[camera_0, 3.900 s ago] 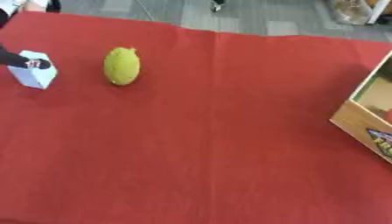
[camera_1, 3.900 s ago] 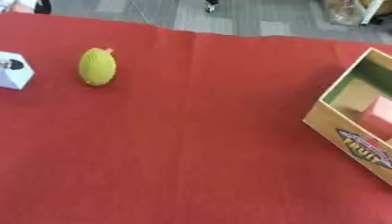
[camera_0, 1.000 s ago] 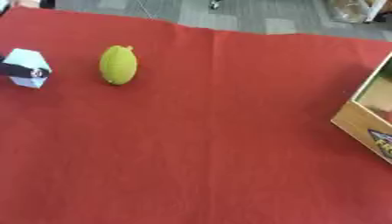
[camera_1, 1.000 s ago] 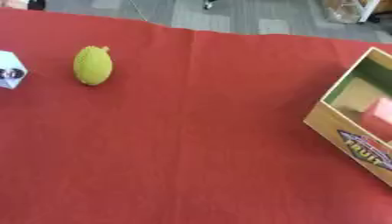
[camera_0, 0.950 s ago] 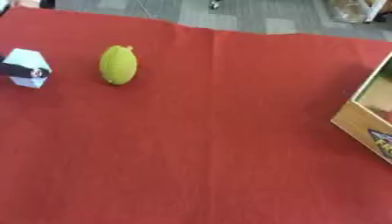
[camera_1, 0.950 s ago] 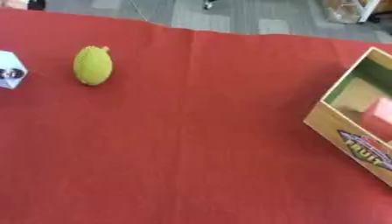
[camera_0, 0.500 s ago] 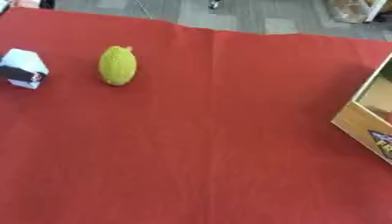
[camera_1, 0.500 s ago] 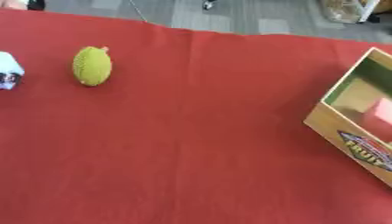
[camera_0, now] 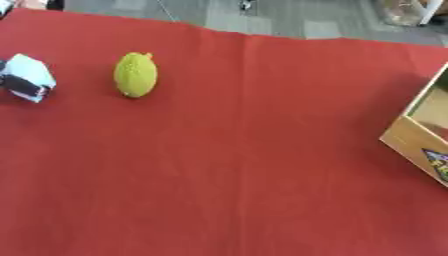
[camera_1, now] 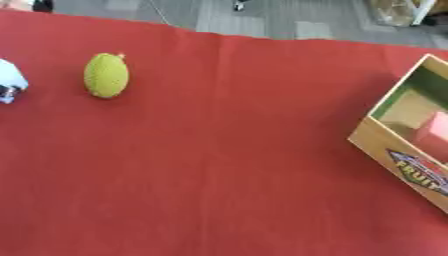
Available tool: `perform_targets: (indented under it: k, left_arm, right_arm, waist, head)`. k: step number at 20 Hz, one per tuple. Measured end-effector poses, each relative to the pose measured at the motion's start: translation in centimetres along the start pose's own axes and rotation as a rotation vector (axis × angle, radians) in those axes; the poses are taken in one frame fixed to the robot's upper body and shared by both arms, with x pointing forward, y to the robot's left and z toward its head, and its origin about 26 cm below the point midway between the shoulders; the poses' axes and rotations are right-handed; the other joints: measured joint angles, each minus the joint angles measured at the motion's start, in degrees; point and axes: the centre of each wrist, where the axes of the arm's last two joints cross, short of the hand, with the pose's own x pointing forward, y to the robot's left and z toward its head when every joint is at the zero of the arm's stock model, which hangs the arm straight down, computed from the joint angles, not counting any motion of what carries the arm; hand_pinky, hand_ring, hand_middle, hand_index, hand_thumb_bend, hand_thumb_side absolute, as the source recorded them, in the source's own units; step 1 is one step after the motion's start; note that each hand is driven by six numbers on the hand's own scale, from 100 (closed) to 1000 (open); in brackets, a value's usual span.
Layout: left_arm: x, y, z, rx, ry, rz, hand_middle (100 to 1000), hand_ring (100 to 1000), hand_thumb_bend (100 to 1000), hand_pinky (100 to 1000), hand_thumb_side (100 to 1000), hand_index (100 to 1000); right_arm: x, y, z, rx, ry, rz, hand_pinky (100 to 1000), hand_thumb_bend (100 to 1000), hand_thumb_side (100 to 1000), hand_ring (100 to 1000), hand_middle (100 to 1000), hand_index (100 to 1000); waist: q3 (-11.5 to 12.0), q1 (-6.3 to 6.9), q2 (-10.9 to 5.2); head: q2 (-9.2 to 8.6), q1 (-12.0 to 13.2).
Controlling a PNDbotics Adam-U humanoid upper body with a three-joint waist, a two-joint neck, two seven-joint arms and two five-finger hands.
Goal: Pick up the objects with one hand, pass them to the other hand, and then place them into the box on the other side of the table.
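A small white box rests at the table's far left edge. A black finger of my left hand is curled across its lower side; the rest of that hand is out of the picture. Just right of it, a yellow-green bumpy fruit lies alone on the red cloth. An open cardboard fruit box stands at the right edge, with a pink block inside. My right hand shows in neither view.
The red cloth covers the whole table between the fruit and the cardboard box. Grey floor runs beyond the table's far edge.
The white box has drifted slightly left in my left hand. The fruit and the cardboard box have stayed put.
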Motion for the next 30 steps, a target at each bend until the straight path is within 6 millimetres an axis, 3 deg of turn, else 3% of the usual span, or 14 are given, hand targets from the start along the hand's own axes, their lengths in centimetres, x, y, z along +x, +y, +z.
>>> perform_targets:
  k: [3,10,23,30]
  left_arm:
    - [0.1,0.2,0.1,0.004,-0.003,0.002,705,799,346,840,211,626]
    - [1.2,0.7,1.4,0.035,-0.063,-0.002,662,763,245,823,183,548]
    - [2.8,1.7,8.0,0.128,-0.312,-0.088,635,737,192,809,177,518]
    - [3.8,1.1,13.5,0.145,-0.514,-0.082,603,692,100,811,175,509]
  right_arm:
    - [0.0,0.0,0.0,0.002,-0.001,0.0,936,100,561,847,750,898]
    - [-0.2,0.0,0.0,0.003,0.004,0.004,936,100,553,847,750,898]
    - [-0.2,0.0,0.0,0.007,0.0,0.001,936,100,537,846,750,898]
    - [-0.2,0.0,0.0,0.008,0.0,-0.008,935,100,531,847,751,898]
  waist:
    - [0.0,0.01,-0.01]
    - [0.3,0.0,-0.2]
    - [0.9,0.44,-2.78]
    - [1.2,0.39,-3.43]
  head:
    - [0.01,0.0]
    - [0.35,0.0]
    - [0.48,-1.1]
    - [0.43,-3.6]
